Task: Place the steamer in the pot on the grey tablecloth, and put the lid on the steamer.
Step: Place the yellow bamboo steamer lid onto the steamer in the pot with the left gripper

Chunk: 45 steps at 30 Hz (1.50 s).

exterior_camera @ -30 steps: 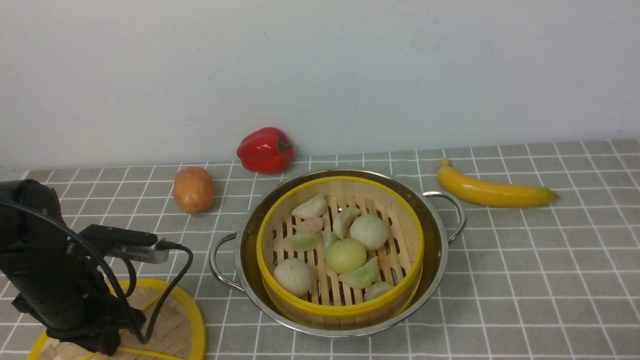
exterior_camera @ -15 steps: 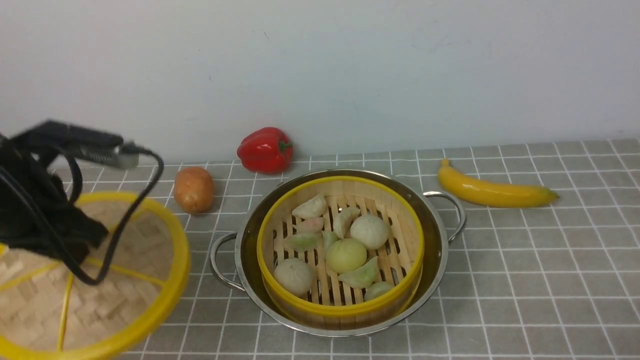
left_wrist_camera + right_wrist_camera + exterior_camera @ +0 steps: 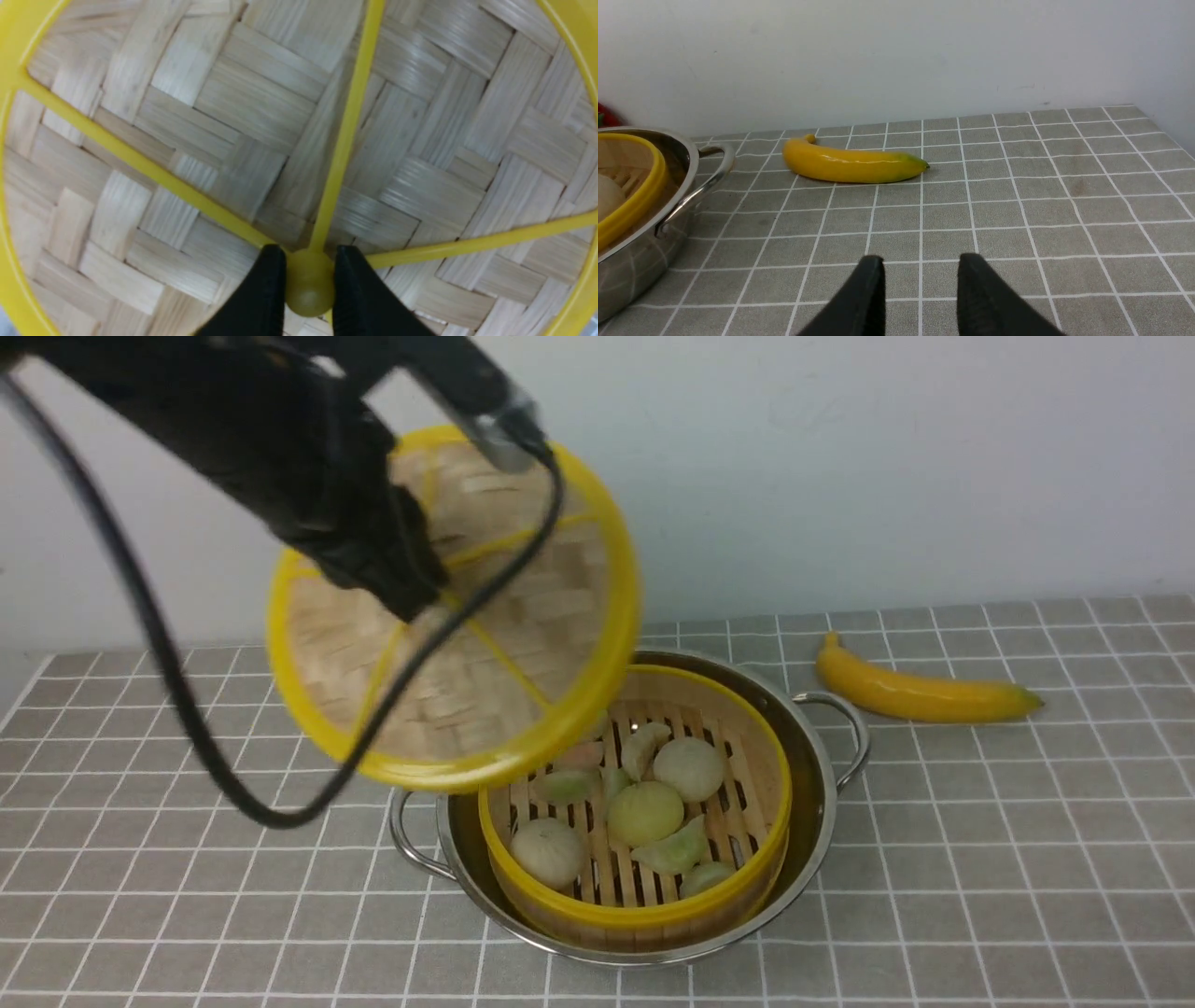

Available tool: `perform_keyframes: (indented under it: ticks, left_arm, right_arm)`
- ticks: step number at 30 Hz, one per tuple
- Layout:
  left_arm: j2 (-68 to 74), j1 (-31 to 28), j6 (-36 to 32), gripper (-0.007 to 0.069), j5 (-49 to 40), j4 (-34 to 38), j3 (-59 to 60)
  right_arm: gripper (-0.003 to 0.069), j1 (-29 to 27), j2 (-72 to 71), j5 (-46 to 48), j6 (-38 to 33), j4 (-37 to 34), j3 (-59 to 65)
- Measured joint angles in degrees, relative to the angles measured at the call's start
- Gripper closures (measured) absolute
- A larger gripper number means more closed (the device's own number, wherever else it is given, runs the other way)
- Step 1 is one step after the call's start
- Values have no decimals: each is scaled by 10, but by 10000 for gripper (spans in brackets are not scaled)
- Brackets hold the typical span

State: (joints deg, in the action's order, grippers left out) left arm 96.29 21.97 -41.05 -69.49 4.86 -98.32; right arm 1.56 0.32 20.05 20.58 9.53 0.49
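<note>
Left gripper [image 3: 309,259] clenched on the centre knob [image 3: 308,294] of the lid [image 3: 523,644]. 1 lid, held in the air and tilted. In the front view it overlaps the rear-left rim of the steamer [image 3: 644,915]. 3 yellow spokes show in the left wrist view.

Right gripper [image 3: 920,261]: jaws apart, nothing between them, over the grey tablecloth [image 3: 980,849] to the right of the pot [image 3: 812,775].

1 steamer, seated inside 1 pot, pot on the cloth. 2 wire handles on the pot, one each side.

Inside the steamer: 3 round buns [image 3: 644,812] and several dumplings [image 3: 672,849]. Can't give an exact dumpling count, since the lid hides part of them.

1 banana [image 3: 920,695] on the cloth, behind and right of the pot, not touching it.
</note>
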Motion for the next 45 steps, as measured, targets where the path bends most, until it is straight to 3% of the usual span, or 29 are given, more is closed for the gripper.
perform_keyframes:
  ticks: [4, 9, 23, 45]
  left_arm:
    - [59, 54, -53, 508, -1, 1, -37]
    - [113, 81, -81, 508, -4, -21, -50]
    - [204, 100, -92, 508, -6, -27, -51]
    - [223, 102, -74, 508, -7, -55, -60]
  right_arm:
    - [419, 0, 0, 0, 0, 0, 0]
    - [419, 0, 0, 0, 0, 0, 0]
    - [419, 0, 0, 0, 0, 0, 0]
    - [419, 0, 0, 0, 0, 0, 0]
